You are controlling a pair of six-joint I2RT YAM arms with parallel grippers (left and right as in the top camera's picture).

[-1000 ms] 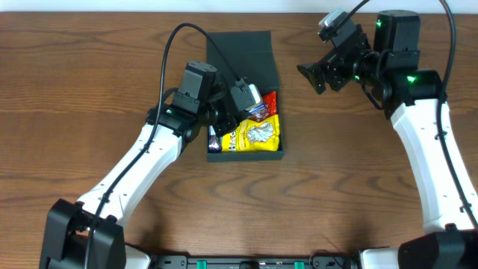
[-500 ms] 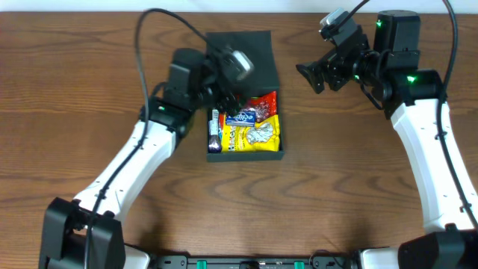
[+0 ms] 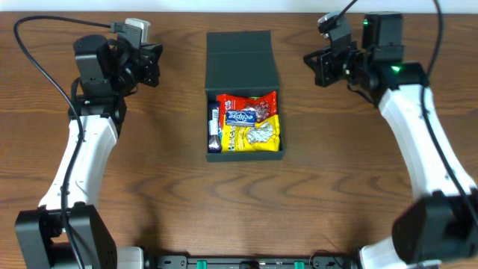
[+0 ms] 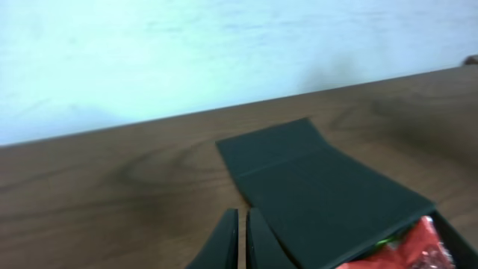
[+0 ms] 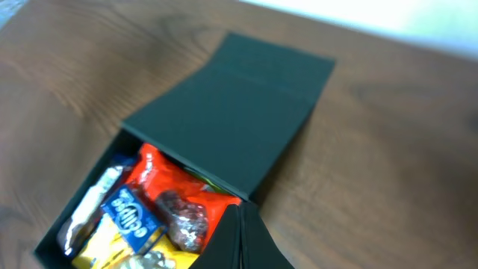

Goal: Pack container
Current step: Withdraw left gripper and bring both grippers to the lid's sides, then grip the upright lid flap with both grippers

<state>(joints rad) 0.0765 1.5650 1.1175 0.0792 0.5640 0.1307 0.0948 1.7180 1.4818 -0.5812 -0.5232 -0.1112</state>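
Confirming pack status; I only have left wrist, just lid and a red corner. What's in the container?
Observer: The container holds a red packet, a blue packet over it, and a yellow packet nearest the front wall.
Operator: Anything else inside?
Observer: A slim packet along the left wall.
Operator: Right arm?
Observer: Right end effector shut, empty, off to the right of the lid.

The overhead view is bright, evenly lit and sharp, with only faint soft shadows on the worktop (image 3: 149, 194) and small glints on the glossy packets (image 3: 254, 134). Both wrist views are soft and smeared. In the left one the wall (image 4: 224, 52) washes out pale and the box (image 4: 321, 187) has fuzzy edges, and in the right one the wood grain blurs.
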